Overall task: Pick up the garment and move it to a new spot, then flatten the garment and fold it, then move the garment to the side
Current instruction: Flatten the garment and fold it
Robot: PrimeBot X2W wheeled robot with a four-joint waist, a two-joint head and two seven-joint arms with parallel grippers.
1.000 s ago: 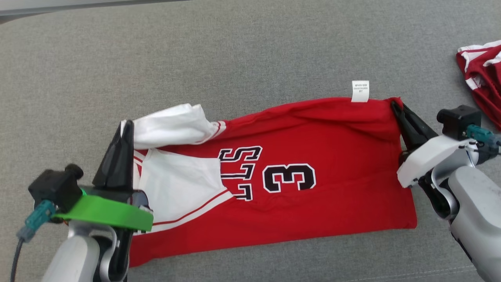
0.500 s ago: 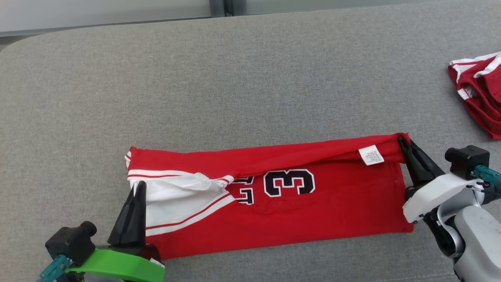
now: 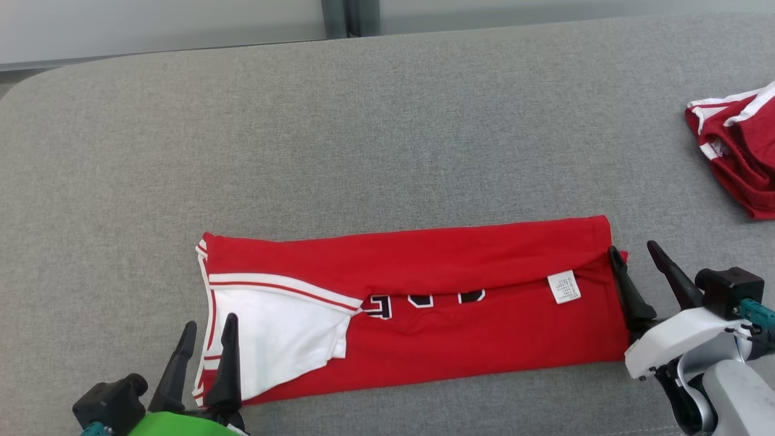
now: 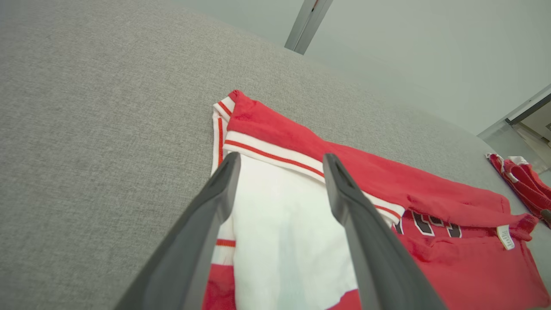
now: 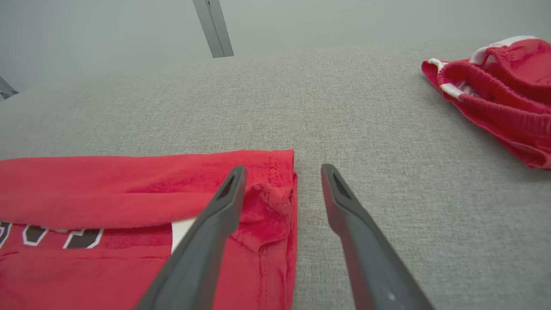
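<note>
Jersey (image 3: 424, 315): red, folded lengthwise into a long flat band in the lower middle of the head view. Its far flap covers the tops of the black numerals.
Label (image 3: 563, 287): white, near the band's right end.
Left tool (image 3: 211, 321): lower left, fingers spread and empty, straddling the jersey's white-trimmed left edge.
Right tool (image 3: 631, 246): lower right, spread and empty, with one finger over the right hem and the other over bare worktop (image 3: 387, 121).
Second garment (image 3: 735, 157): red and white, crumpled at the right edge, well apart.
</note>
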